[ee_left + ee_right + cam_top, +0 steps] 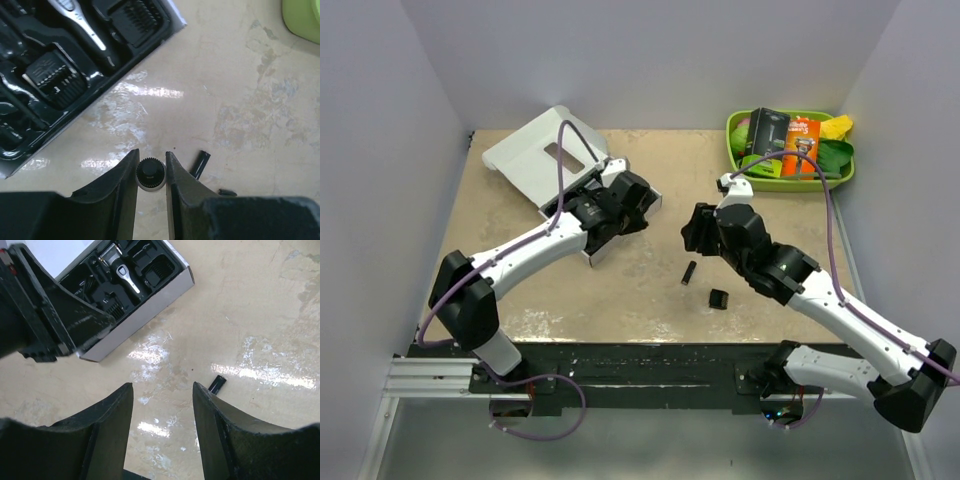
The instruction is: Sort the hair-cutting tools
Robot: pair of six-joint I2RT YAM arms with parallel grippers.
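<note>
My left gripper (151,154) is shut on a small round black part with a white rim (150,173), held well above the table beside the box. In the top view the left gripper (638,197) is at the right edge of the white box (525,155). The black-and-silver clipper (82,22) and black comb attachments (52,80) lie in the box's black insert. My right gripper (162,386) is open and empty above bare table. A short black bar (217,384) lies just in front of it, also seen in the top view (688,272). A small black piece (719,298) lies nearer the front.
A green tray (842,175) with packaged razors stands at the back right; its corner shows in the left wrist view (302,20). A tiny black bit (227,191) lies near the bar (200,164). The left arm's gripper (45,315) fills the right wrist view's left side.
</note>
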